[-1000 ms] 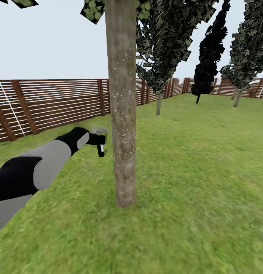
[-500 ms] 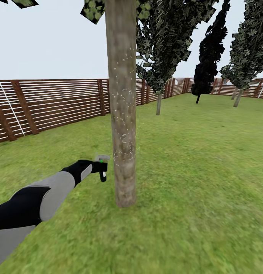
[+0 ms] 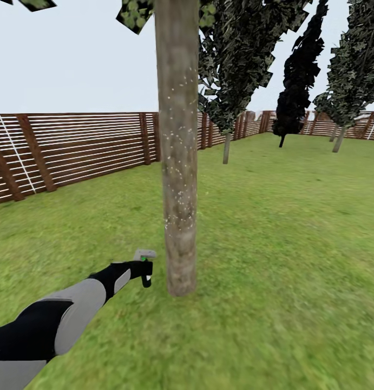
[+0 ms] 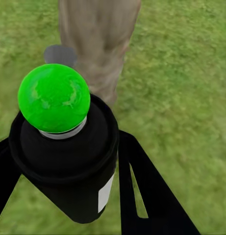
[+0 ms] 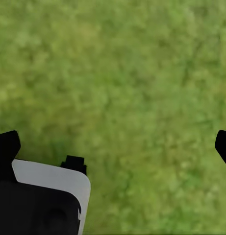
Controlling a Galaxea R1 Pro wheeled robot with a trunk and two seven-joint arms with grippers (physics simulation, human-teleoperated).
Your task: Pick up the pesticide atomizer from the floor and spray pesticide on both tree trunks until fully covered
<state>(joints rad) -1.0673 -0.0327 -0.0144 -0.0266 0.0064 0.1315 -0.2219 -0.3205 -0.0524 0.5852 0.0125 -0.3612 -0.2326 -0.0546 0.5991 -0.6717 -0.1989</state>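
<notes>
Low beside the tree trunk (image 3: 179,162), our left gripper (image 3: 145,269) has its jaws clamped on the rigid, light-looking pesticide atomizer (image 4: 68,147) around its black body, while our right gripper (image 5: 113,147) hangs spread wide over grass.

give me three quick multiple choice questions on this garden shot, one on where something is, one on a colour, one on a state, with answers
1. Where is the sprayer held?
A. low, beside the base of the tree trunk
B. up among the leaves
C. against the fence

2. What colour is the ball on top of the sprayer?
A. red
B. green
C. yellow

3. What is the left gripper doing?
A. hanging open with nothing in it
B. resting on the grass
C. gripping the sprayer

Answers:
1. A: the head view shows it near the foot of the trunk.
2. B: the left wrist view shows a bright green ball.
3. C: black fingers flank the black can on both sides.
</notes>
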